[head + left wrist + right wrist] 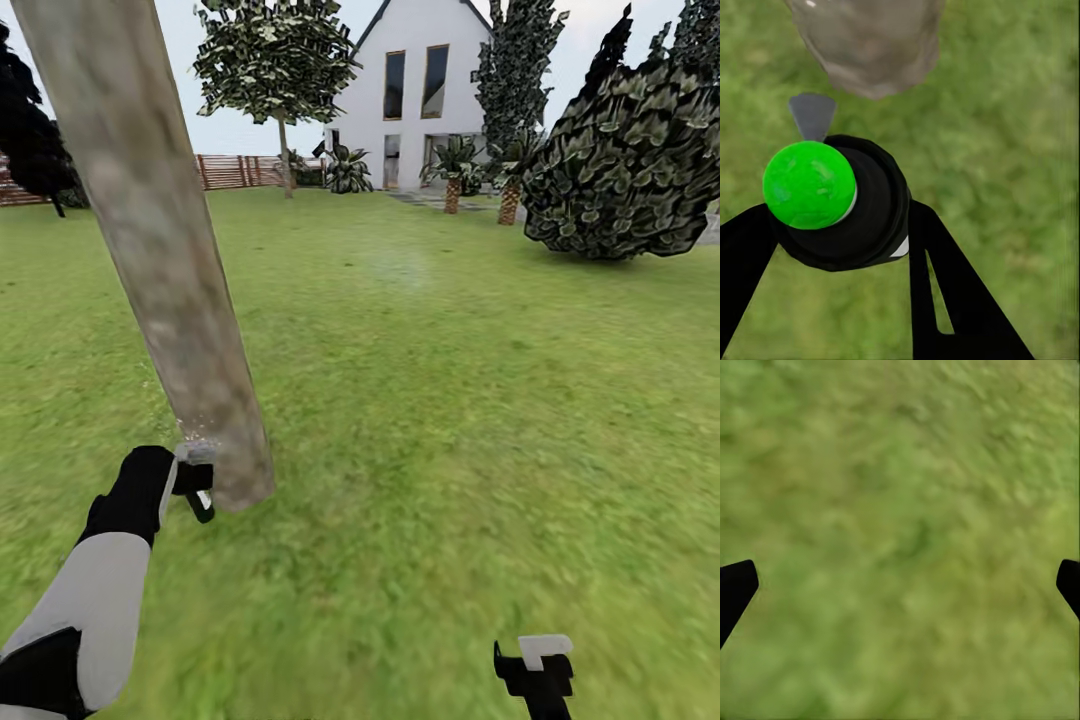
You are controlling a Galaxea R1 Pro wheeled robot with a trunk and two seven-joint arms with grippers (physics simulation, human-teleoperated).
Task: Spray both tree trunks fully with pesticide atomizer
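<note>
Up close, the thick tree trunk (160,250) slants through the head view, its crown cut off by the top edge and its foot meeting the grass (450,400) just beside the left gripper (197,490). That gripper is hard to read from the head camera: a black wrist, a pale nozzle part and a few faint specks against the bark are all that can be made out. The left wrist view tells more: the black fingers (945,292) are closed on the pesticide atomizer (851,206), a dark round body with a small white mark, a bright green ball on its near side and a grey wedge-shaped nozzle pointing at the trunk's blurred base (870,45). The right gripper (538,668) sits low at the head view's bottom edge, partly cropped; in its own wrist view only the two black fingertips (735,585) show at opposite edges, spread wide over blurred lawn with nothing between them. Far behind stand a white house (420,90), a brown slatted fence (235,170) and a large dark bush (625,160).
</note>
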